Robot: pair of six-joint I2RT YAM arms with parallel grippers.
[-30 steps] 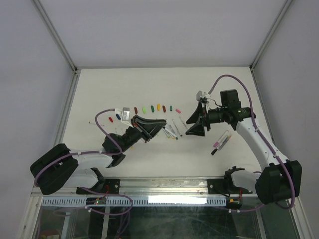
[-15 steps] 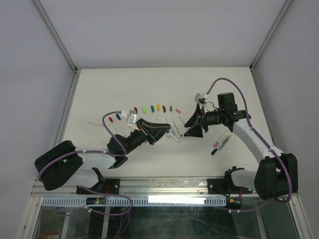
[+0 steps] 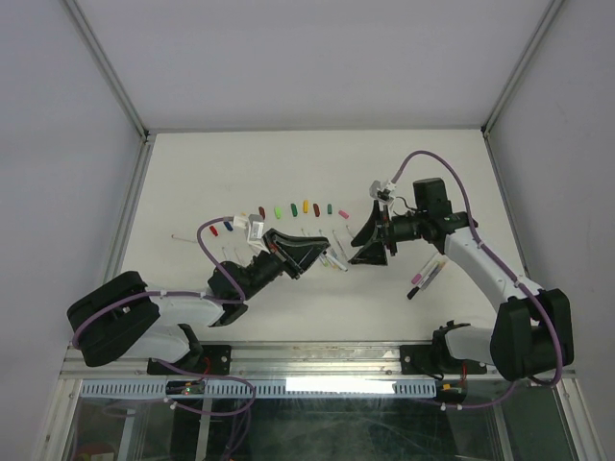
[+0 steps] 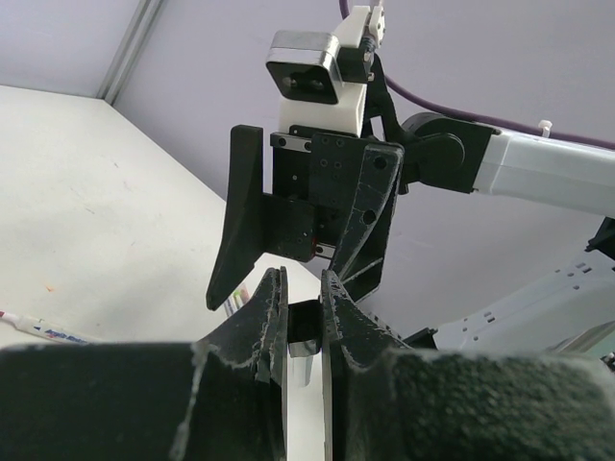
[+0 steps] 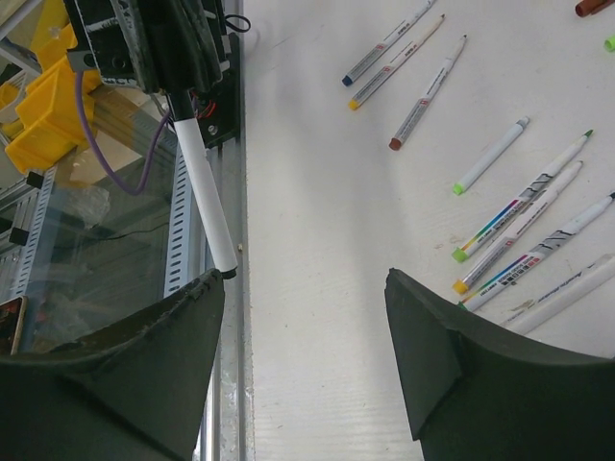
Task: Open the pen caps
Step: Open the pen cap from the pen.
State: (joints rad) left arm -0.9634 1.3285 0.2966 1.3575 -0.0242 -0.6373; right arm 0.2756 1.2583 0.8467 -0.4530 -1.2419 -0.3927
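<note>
Nine or so pen caps (image 3: 292, 208) beyond left hand (image 3: 319, 248)

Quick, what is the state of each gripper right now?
Left gripper: closed, holding a slim white plastic pen.
Right gripper: open, holding nothing.

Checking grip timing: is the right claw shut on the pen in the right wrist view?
No, the right claw stands wide open, the end of the pen beside just one finger.
</note>
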